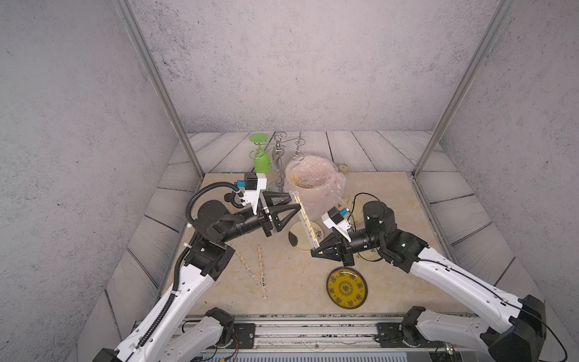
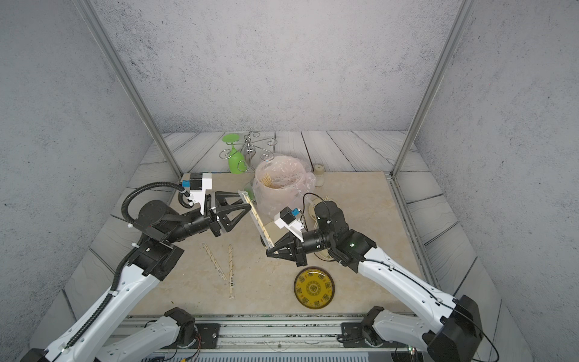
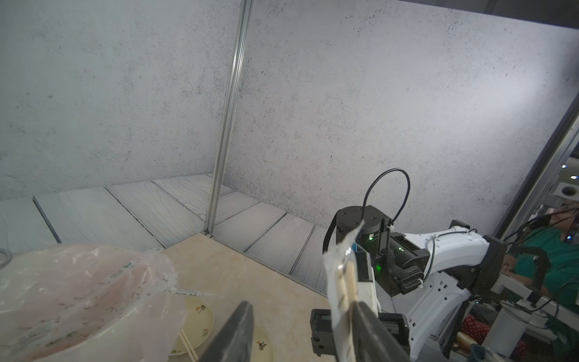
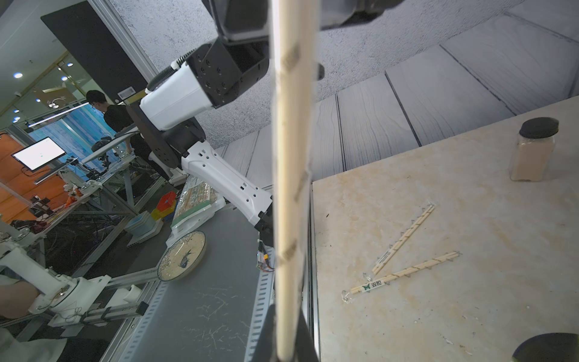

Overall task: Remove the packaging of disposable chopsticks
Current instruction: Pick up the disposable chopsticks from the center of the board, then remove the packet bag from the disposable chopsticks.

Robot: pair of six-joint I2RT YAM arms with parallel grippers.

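A pair of disposable chopsticks, still inside its translucent printed packaging, is held slanting up above the table. My right gripper is shut on its lower end. My left gripper is at the upper end with its jaws wide apart. One finger rests against the sleeve and the other stands clear of it. Two more wrapped pairs lie on the table at the left, crossing near their front ends.
A bucket lined with a pink bag stands just behind the grippers. Cream plates lie under them, one with a bare pair. A yellow plate is at the front. A green glass, a wire rack and a jar stand behind.
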